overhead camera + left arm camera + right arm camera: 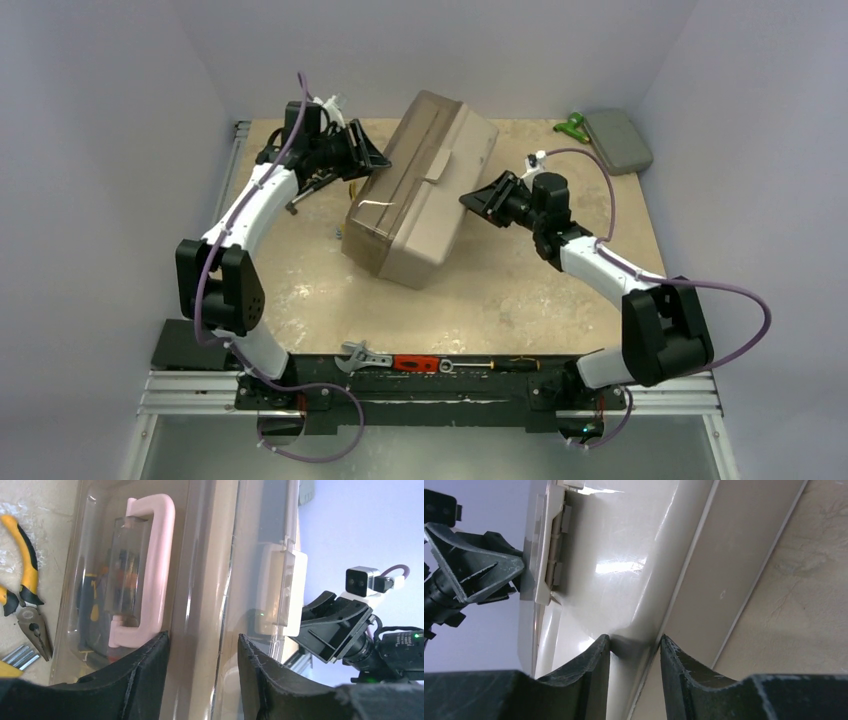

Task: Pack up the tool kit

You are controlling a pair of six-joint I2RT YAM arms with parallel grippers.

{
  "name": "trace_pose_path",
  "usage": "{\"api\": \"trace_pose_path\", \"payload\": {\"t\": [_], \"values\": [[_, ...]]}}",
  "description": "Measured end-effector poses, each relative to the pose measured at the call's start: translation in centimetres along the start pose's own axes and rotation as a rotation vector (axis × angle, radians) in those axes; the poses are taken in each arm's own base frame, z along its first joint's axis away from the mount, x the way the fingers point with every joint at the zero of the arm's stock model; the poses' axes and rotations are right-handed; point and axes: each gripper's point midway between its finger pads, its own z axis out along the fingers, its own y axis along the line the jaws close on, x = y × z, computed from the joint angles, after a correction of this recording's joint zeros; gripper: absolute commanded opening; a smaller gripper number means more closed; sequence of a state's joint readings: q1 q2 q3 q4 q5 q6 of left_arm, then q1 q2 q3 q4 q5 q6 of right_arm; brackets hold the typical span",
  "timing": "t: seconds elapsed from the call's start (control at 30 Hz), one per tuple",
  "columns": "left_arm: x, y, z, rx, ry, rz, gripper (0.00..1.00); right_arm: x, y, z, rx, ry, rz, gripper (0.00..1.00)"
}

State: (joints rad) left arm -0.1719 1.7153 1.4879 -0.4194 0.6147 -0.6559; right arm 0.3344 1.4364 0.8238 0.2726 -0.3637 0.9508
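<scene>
Left wrist view: the left gripper has its two black fingers half-closed astride a beige ridge of the toolbox. I cannot tell whether the pads press it.
Right wrist view: the right gripper straddles a raised rib low on the toolbox's beige wall, with its jaws narrow. The fingers look to be touching the rib, but the shadow there leaves a firm clamp uncertain.
Beside the left fingers: the smoky lid has the pinkish handle folded flat in its recess. Dark and orange shapes show dimly beneath the lid.
Latch: a beige latch sits on the toolbox's far face, closed down. The right gripper is just beyond it.
Loose tool: pliers with yellow-and-black grips lie on the table just beside the lid's left edge.
Toolbox place: it stands mid-table, lid facing left and turned diagonally, between the two grippers. The left one is at its far-left end and the right one at its right side.
Table: beige and mottled.
Far right corner: a flat grey case lies with a green piece touching it, well apart from the toolbox.
Front rail: a wrench and a red-handled tool lie in a row along it.
</scene>
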Motion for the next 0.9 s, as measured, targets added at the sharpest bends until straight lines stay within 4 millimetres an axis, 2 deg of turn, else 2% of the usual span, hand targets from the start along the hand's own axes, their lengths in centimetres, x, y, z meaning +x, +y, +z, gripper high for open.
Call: {"api": "trace_pose_path", "payload": {"t": [0.23,0.37,0.47,0.53,0.6,0.67,0.7,0.77,0.83,0.9], "values": [[1.7,-3.7,0.7,-0.051,-0.044,0.137,0.42,-0.2,-2.5,-1.7,-0.030,-0.045,0.021,0.20],[3.7,-7.5,1.7,-0.061,-0.057,0.248,0.41,-1.4,-4.7,-3.0,0.000,-0.109,0.018,0.20],[5.5,-10.7,2.9,-0.067,-0.067,0.349,0.41,-2.3,-6.8,-3.9,0.058,-0.162,0.019,0.25],[7.4,-13.3,3.7,-0.041,-0.053,0.400,0.41,-3.1,-8.7,-4.5,0.131,-0.212,0.007,0.31],[10.7,-16.0,4.8,0.007,0.001,0.442,0.41,-2.7,-10.8,-5.1,0.230,-0.222,-0.001,0.36],[15.2,-17.1,5.7,0.022,0.100,0.481,0.43,-0.1,-14.3,-6.0,0.374,-0.155,0.023,0.39],[17.2,-17.3,6.1,0.025,0.150,0.493,0.45,1.7,-16.3,-7.1,0.467,-0.107,0.033,0.42],[20.1,-18.1,6.0,0.045,0.225,0.504,0.50,3.3,-18.4,-9.2,0.581,-0.076,0.066,0.45],[20.9,-18.5,5.3,0.041,0.250,0.515,0.54,3.1,-18.9,-11.2,0.645,-0.102,0.071,0.46],[20.4,-17.9,4.6,0.004,0.247,0.520,0.58,1.9,-18.4,-12.8,0.672,-0.164,0.062,0.48]]}}
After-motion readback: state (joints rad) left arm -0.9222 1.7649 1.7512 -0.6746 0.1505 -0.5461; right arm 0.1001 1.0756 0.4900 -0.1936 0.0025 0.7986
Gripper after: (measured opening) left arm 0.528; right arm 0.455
